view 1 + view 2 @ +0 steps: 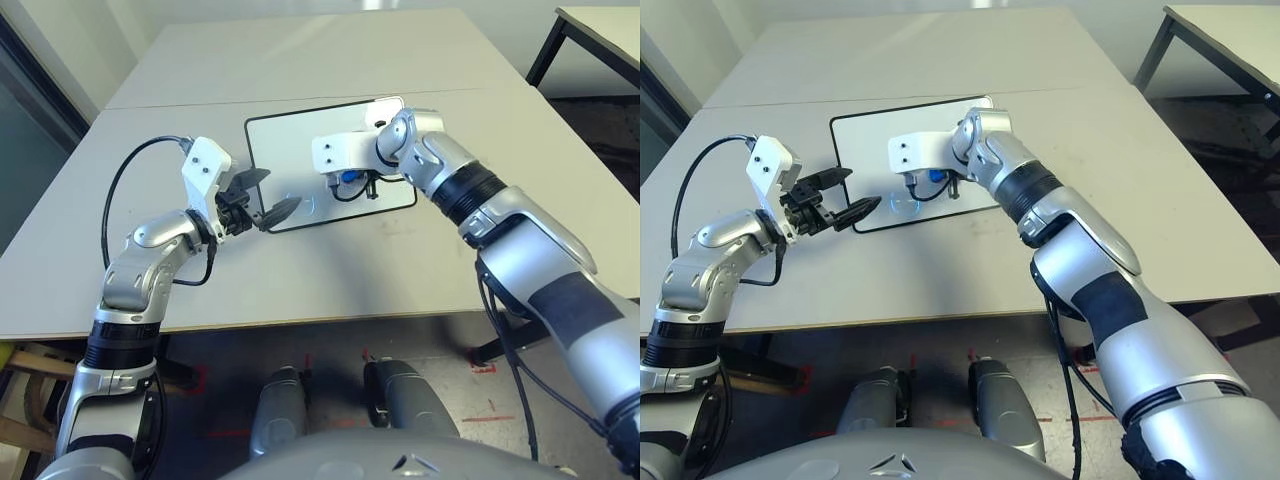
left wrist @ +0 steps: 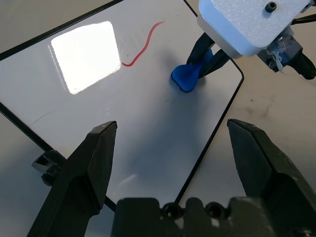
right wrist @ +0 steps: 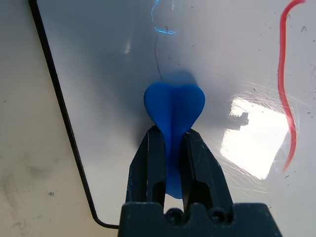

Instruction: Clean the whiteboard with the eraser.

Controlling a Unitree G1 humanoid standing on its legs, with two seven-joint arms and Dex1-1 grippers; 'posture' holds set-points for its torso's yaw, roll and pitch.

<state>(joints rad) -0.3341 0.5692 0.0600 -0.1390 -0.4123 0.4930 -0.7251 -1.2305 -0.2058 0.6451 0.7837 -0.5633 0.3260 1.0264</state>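
The whiteboard (image 1: pixel 290 150) lies flat in the middle of the table, black-framed, with a red squiggle (image 3: pixel 285 74) and a faint bluish mark (image 3: pixel 160 27) on it. My right gripper (image 3: pixel 173 132) is shut on the blue eraser (image 3: pixel 174 106), whose wide end hovers over the board near its front right part (image 1: pixel 349 179). My left gripper (image 2: pixel 172 127) hovers open over the board's front left edge (image 1: pixel 272 192), nothing between its fingers. From the left wrist, the eraser (image 2: pixel 186 76) shows under the right hand's white housing.
The grey table (image 1: pixel 330 270) has a seam running across behind the board. A second table (image 1: pixel 600 30) stands at the back right. A black cable (image 1: pixel 125 180) loops off my left wrist.
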